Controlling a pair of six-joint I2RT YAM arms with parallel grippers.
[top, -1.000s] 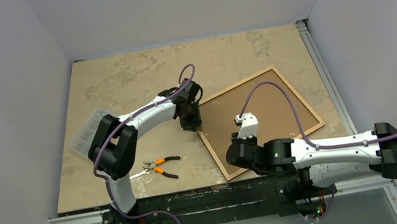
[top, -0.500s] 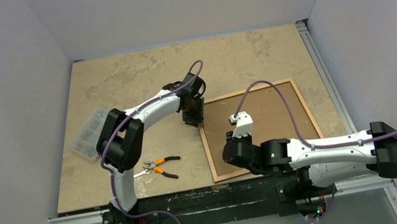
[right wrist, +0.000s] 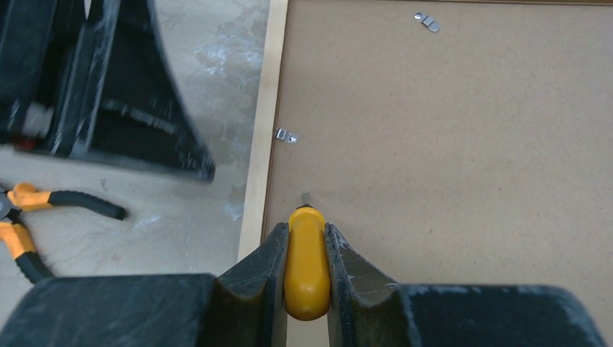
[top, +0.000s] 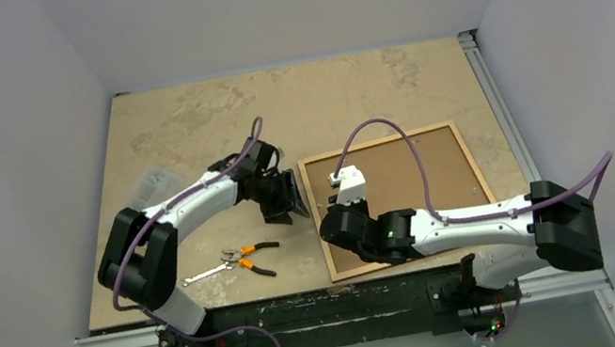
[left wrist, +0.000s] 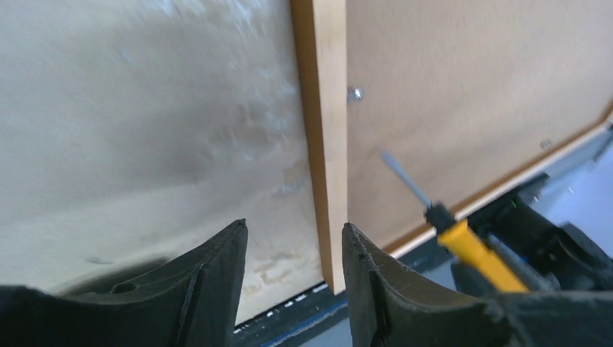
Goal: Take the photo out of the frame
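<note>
Yellow-handled screwdriver (right wrist: pixel 306 267) is what my right gripper (right wrist: pixel 306 230) has got, clamped hard on the handle so the blade pokes straight out ahead and hovers over the plain brown board back of the photo (right wrist: pixel 448 159). The tip is just inside the left moulding of the thin orange-brown wooden frame (right wrist: pixel 262 144), a little short of a small silver metal turn clip (right wrist: pixel 287 135). I reckon that's the target, since those clips pin the board in and need swinging aside. A second clip (right wrist: pixel 428 22) sits further up the board. The whole thing lies face down on the beige marbled table (top: pixel 209 124), print side hidden, so the photo is in the frame, not out yet. My left gripper (left wrist: pixel 294 228) hangs just off the frame's left edge, jaws apart with nothing in them, probably parked close to steady or lift the frame. Orange-handled pliers (top: pixel 242 259) and a clear plastic parts box (top: pixel 140 191) lie off to the left, out of the way.
</note>
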